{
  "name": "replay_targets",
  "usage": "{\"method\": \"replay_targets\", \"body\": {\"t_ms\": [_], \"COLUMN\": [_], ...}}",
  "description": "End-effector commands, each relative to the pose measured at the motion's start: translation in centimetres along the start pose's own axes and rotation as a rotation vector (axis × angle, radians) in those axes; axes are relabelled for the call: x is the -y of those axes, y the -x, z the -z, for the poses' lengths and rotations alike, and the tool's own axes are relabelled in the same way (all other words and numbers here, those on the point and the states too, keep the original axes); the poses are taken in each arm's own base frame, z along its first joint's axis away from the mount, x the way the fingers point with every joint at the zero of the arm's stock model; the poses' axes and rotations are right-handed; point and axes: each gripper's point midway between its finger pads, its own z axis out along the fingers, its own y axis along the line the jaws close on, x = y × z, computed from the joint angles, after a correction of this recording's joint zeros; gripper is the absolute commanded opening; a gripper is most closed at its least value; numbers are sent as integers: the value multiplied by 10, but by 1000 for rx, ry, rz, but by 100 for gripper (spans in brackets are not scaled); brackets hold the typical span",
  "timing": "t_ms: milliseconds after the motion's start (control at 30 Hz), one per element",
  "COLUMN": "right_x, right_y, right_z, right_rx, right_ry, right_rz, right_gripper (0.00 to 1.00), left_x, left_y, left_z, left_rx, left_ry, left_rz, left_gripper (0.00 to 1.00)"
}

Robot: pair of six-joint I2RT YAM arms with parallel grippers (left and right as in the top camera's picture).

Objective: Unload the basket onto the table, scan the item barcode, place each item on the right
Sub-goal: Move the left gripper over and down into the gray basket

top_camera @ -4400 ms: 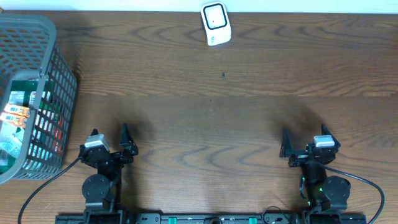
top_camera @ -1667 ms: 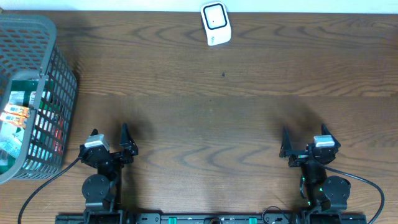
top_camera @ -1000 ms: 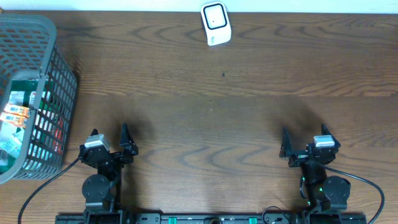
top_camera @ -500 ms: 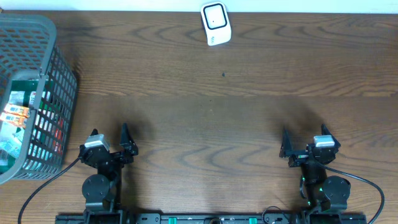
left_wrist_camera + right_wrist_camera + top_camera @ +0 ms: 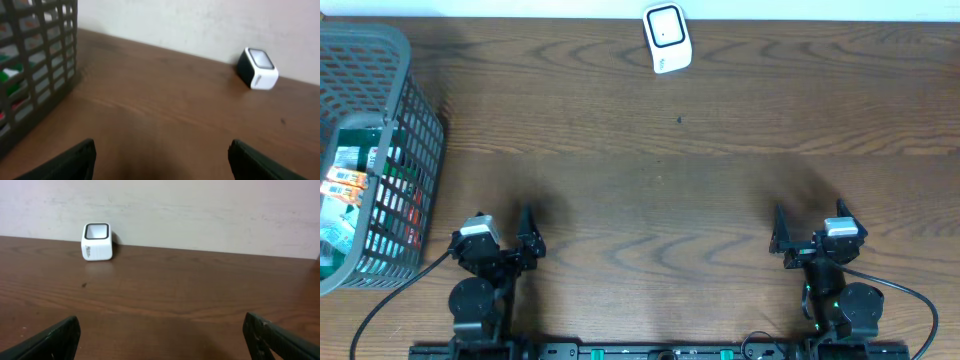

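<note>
Spread and empty: left fingers [image 5: 75,161], right fingers [image 5: 55,339], at lower frame over brown wooden bench [image 5: 650,190]. Colourful packaged items [image 5: 342,185] lie in grey plastic mesh basket [image 5: 420,110], left edge, apart from both. White cube scanner [image 5: 666,38] top centre.

Soft, even light overhead, faint shadows on the table [image 5: 650,200]. Left wrist view blurry, basket [image 5: 45,65] smeared. Right wrist sharper.
</note>
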Motion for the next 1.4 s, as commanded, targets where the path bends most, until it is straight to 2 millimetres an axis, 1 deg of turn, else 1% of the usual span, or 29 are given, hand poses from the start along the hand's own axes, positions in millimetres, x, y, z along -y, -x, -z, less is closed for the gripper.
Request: {"method": "replay_targets", "body": {"t_ms": [0, 133, 233, 333, 367, 400, 433, 600, 700, 800, 867, 933, 967, 1000, 1033, 1067, 1100, 1167, 1267, 1300, 1367], "right_x": [3, 3, 3, 3, 3, 3, 3, 3, 3, 3, 3, 3, 3, 3, 3, 3, 3, 3, 3, 3, 3], "right_y": [-1, -1, -1, -1, -1, -1, -1, -1, -1, -1, -1, -1, -1, -1, -1, -1, -1, -1, -1, -1, -1], "right_z": [0, 0, 0, 0, 0, 0, 0, 0, 0, 0, 0, 0, 0, 0, 0, 0, 0, 0, 0, 0, 0], "right_rx": [-1, -1, -1, -1, -1, -1, -1, -1, -1, -1, -1, -1, -1, -1, -1, -1, -1, -1, -1, -1, -1], "right_ry": [-15, -15, -15, -15, -15, -15, -15, -15, -15, -15, -15, -15, -15, -15, -15, -15, -15, -15, -15, -15, -15], "right_rz": [-13, -13, -13, -13, -13, -13, -13, -13, -13, -13, -13, -13, -13, -13, -13, -13, -13, -13, -13, -13, -13], "right_gripper": [99, 99, 99, 99, 99, 99, 99, 99, 99, 99, 99, 99, 99, 99, 99, 99, 99, 99, 99, 99, 99], "left_x": [15, 26, 32, 39, 42, 47, 50, 62, 69, 74, 76, 77, 77, 70, 60, 45, 33, 4, -32, -47, -77], "left_y": [38, 59, 84, 116, 130, 150, 163, 216, 243, 256, 261, 265, 267, 269, 271, 273, 275, 279, 281, 281, 279], "left_z": [20, 40, 50, 57, 59, 61, 61, 54, 40, 22, 5, -10, -19, -26, -31, -35, -37, -41, -41, -40, -37], "left_rx": [16, -78, -149, -221, -258, -322, -362, -537, -566, -572, -558, -539, -528, -512, -494, -468, -445, -400, -373, -368, -363], "left_ry": [-45, -67, -54, -36, -27, -12, -4, 33, 33, 24, 18, 14, 24, 77, 148, 237, 305, 441, 563, 608, 691], "left_rz": [-8, 28, 29, 30, 30, 30, 23, 14, 17, 19, 11, 12, 35, 99, 164, 229, 267, 330, 373, 389, 439], "left_gripper": [85, 85, 85, 85, 85, 85, 85, 85, 85, 85, 85, 59, 44, 33, 22, 15, 13, 13, 13, 17, 32]}}
